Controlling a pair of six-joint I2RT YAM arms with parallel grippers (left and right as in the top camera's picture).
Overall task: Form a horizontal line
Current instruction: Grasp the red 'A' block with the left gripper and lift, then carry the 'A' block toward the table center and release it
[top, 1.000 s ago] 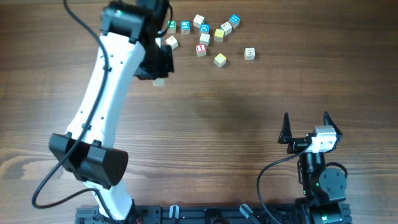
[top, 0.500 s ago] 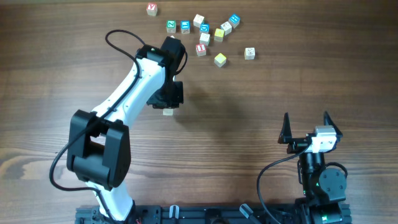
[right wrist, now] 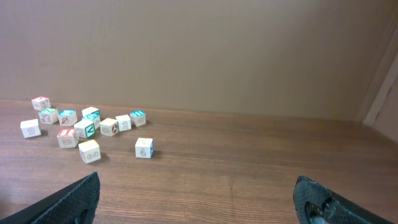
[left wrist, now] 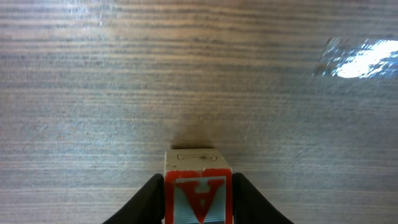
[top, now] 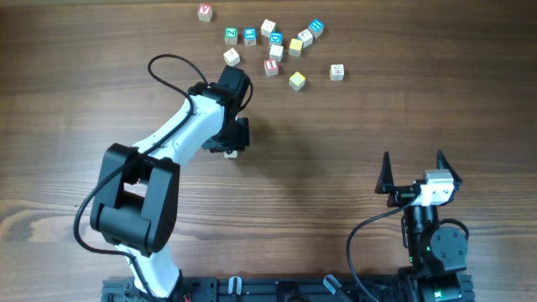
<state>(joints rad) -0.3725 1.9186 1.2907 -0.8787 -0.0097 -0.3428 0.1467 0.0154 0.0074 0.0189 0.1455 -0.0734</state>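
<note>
Wooden letter cube (left wrist: 198,180), cream with a red-lettered top, is down at the surface (left wrist: 199,74), grasped between the fingers of the left claw (left wrist: 199,199). It is well apart from the other cubes (top: 275,44) clustered near the far edge. The right claw (top: 413,172) is spread wide.

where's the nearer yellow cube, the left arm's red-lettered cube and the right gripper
nearer yellow cube (top: 297,80), overhead view, on its top face
left arm's red-lettered cube (left wrist: 199,194), left wrist view, on its lettered face
right gripper (top: 413,159), overhead view, midway between its fingertips

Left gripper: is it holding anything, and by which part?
Yes: the left gripper pinches a red-lettered cube by its two opposite side faces.
</note>
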